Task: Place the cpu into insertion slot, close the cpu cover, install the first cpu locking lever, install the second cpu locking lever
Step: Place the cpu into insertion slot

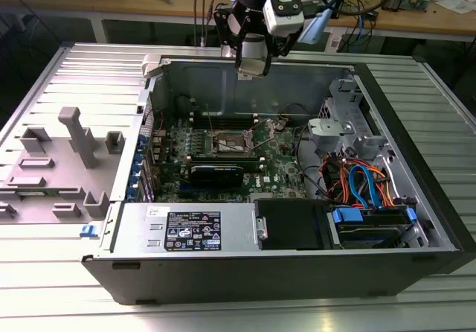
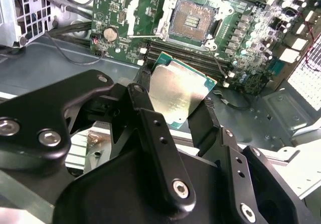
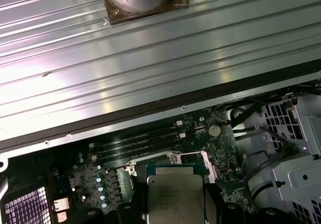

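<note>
second wrist view: tool (image 2: 176, 89) grips cpu (image 2: 181, 94), insertion slot (image 2: 193, 20) bare

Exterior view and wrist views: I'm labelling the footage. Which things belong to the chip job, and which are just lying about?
Job: gripper, shut on the chip; socket; socket cover.
Lying about: graphics card; power supply; coloured cables; grey plastic stand.

A big open computer case (image 1: 282, 276) lies on a ribbed metal table (image 1: 67, 302). Inside it are a silver box (image 1: 141, 231) with a sticker, and orange and blue wires (image 1: 361, 179). A grey plastic stand (image 1: 74, 135) sits on the table beside the case.
</note>
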Robot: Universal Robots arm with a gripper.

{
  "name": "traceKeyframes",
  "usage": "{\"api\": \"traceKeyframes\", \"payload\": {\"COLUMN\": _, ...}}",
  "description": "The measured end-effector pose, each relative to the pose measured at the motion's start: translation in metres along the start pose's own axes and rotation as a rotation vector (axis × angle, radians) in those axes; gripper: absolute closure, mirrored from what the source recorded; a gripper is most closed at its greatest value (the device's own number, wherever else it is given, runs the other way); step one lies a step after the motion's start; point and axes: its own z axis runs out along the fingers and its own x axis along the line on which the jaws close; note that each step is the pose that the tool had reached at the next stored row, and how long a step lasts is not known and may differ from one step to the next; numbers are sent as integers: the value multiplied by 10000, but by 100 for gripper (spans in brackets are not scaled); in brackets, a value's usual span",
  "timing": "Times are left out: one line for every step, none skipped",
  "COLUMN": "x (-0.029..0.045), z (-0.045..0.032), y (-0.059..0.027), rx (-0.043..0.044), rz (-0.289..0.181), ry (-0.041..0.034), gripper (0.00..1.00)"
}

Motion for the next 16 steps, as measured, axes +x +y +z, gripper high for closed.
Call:
{"api": "traceKeyframes", "payload": {"x": -2, "z": -1, "y": -10, "rx": 1, "rz": 0, "ry": 0, "gripper": 46}}
{"api": "traceKeyframes", "payload": {"x": -2, "z": -1, "y": -17, "rx": 0, "rz": 1, "ry": 0, "gripper": 46}}
{"api": "traceKeyframes", "payload": {"x": -2, "z": 0, "y": -18, "rx": -1, "rz": 4, "ry": -1, "gripper": 46}}
{"api": "traceKeyframes", "payload": {"x": -2, "z": 0, "y": -19, "rx": 0, "rz": 19, "ry": -2, "gripper": 46}}
{"api": "traceKeyframes", "payload": {"x": -3, "z": 0, "y": -19, "rx": -1, "rz": 65, "ry": -6, "gripper": 46}}
{"api": "traceKeyframes", "payload": {"x": -3, "z": 1, "y": -21, "rx": 0, "rz": 178, "ry": -16, "gripper": 46}}
{"api": "traceKeyframes", "payload": {"x": -4, "z": 3, "y": -22, "rx": -1, "rz": 283, "ry": -25, "gripper": 46}}
{"api": "traceKeyframes", "payload": {"x": -3, "z": 5, "y": -23, "rx": -4, "rz": 356, "ry": -32, "gripper": 46}}
{"api": "traceKeyframes", "payload": {"x": -3, "z": 6, "y": -23, "rx": -6, "rz": 370, "ry": -33, "gripper": 46}}
{"api": "traceKeyframes", "payload": {"x": -3, "z": 6, "y": -23, "rx": -6, "rz": 371, "ry": -33, "gripper": 46}}
{"api": "traceKeyframes", "payload": {"x": -3, "z": 6, "y": -23, "rx": -6, "rz": 372, "ry": -33, "gripper": 46}}
{"api": "traceKeyframes", "payload": {"x": -3, "z": 6, "y": -23, "rx": -6, "rz": 372, "ry": -33, "gripper": 46}}
{"api": "traceKeyframes", "payload": {"x": -3, "z": 6, "y": -23, "rx": -5, "rz": 372, "ry": -33, "gripper": 46}}
{"api": "traceKeyframes", "payload": {"x": -3, "z": 6, "y": -23, "rx": -5, "rz": 372, "ry": -33, "gripper": 46}}
{"api": "traceKeyframes", "payload": {"x": -3, "z": 6, "y": -23, "rx": -6, "rz": 372, "ry": -34, "gripper": 46}}
{"api": "traceKeyframes", "payload": {"x": -3, "z": 6, "y": -23, "rx": -6, "rz": 372, "ry": -34, "gripper": 46}}
